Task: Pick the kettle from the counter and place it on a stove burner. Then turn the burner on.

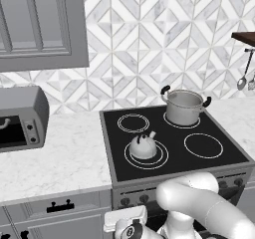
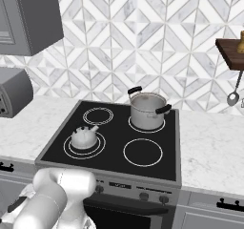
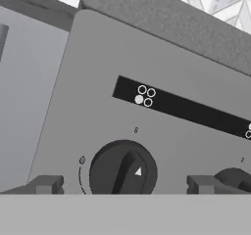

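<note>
The silvery-white kettle (image 1: 143, 146) (image 2: 84, 137) stands upright inside the largest double-ring stove burner (image 1: 162, 158) (image 2: 98, 149), at the front left of the black cooktop. White marble counter (image 1: 60, 153) (image 2: 209, 142) lies on both sides of the stove. My gripper (image 3: 125, 184) is low at the stove's front panel and open. Its two fingertips (image 3: 46, 184) stand to either side of a black knob (image 3: 122, 170) without touching it. The knob's white pointer points up and to the right. Above it, a small burner diagram (image 3: 143, 96) has its lower-left dot filled.
A tall steel pot (image 1: 184, 106) (image 2: 147, 109) with black side handles occupies the back right burner. A grey toaster oven (image 1: 20, 118) sits on the left counter. A second knob (image 3: 235, 177) is to the right. Ladles hang on the right wall (image 2: 233, 97).
</note>
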